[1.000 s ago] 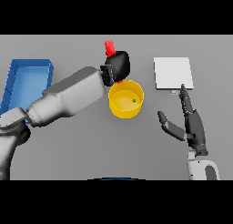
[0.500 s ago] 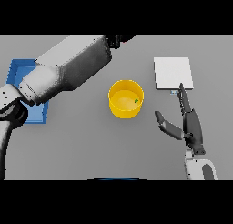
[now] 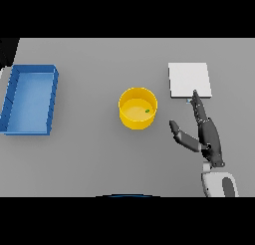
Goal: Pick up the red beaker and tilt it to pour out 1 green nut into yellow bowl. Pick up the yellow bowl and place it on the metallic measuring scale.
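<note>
With a green nut [image 3: 147, 110] already lying in the yellow bowl [image 3: 138, 108] at mid-table, the pour looks finished, so the right hand [image 3: 206, 135], fingers straight and spread beside it, must grasp the bowl and carry it to the nearby scale [image 3: 189, 79]

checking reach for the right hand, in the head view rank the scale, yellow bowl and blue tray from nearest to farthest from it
From the right hand:
1. Metallic scale, just beyond the fingertips, toward the table's far right.
2. Yellow bowl, to the hand's left, at the table's middle.
3. Blue tray, at the table's far left.
</note>
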